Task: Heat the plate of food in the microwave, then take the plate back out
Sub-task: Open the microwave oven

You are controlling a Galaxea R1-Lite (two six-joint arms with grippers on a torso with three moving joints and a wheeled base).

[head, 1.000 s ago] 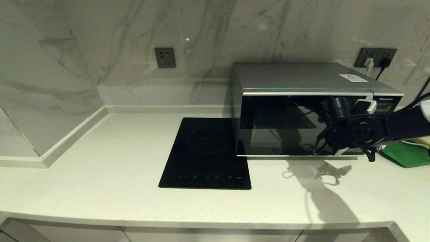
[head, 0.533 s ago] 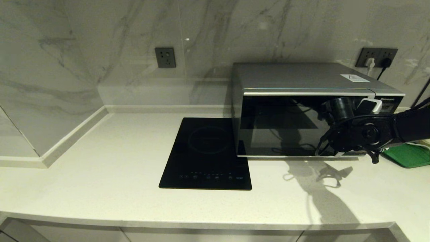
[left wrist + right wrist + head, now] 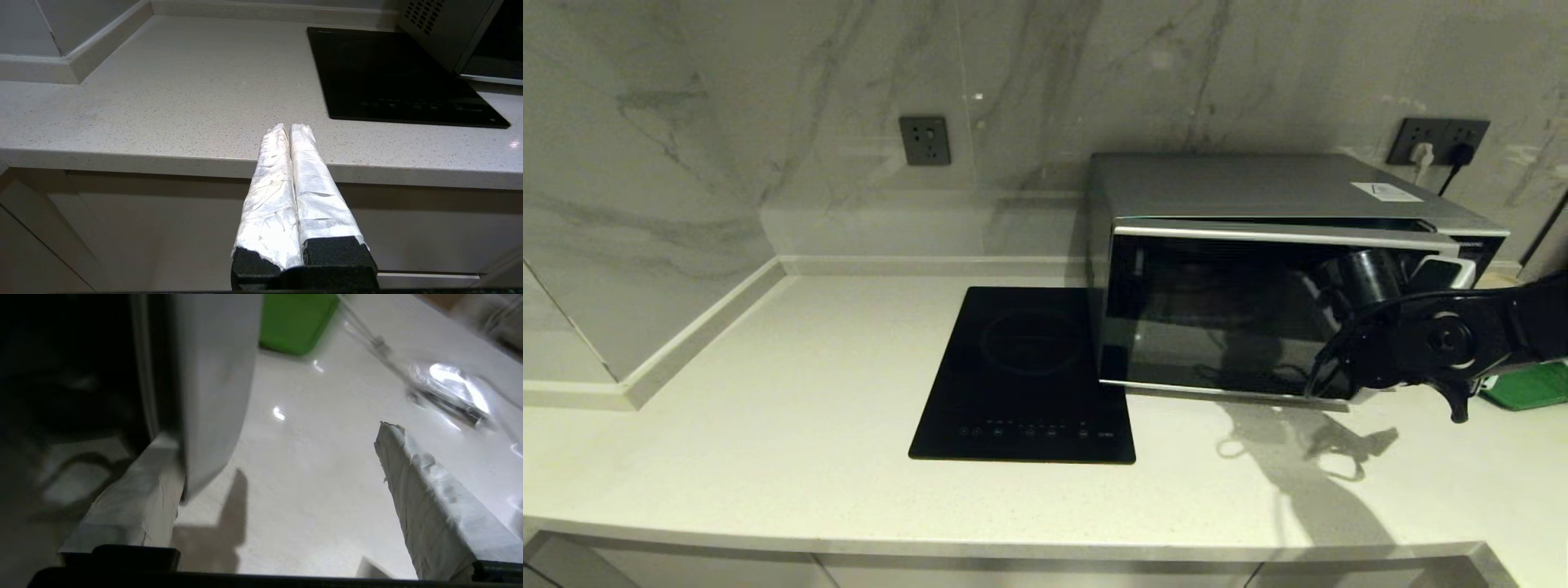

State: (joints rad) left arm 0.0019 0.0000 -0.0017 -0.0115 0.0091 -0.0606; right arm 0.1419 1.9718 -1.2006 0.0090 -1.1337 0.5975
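The silver-grey microwave [image 3: 1258, 188] stands at the right of the counter with its dark glass door [image 3: 1225, 318] ajar, the right edge swung out a little. My right gripper [image 3: 1441, 273] is at that edge, open wide. In the right wrist view one taped finger [image 3: 135, 498] sits behind the door's silver handle strip [image 3: 212, 375], while the other finger [image 3: 412, 490] stands free over the counter. The plate of food is hidden. My left gripper [image 3: 291, 128] is shut and empty, parked low in front of the counter's front edge.
A flat black cooktop [image 3: 1025, 371] lies right beside the microwave's left side. A green tray [image 3: 1527, 384] sits to the microwave's right, behind my right arm. Wall sockets [image 3: 1437, 139] with a plugged cable are behind the microwave. Pale counter stretches off to the left.
The microwave door has swung from shut to slightly ajar. My right gripper has moved toward me and to the right with the door's edge.
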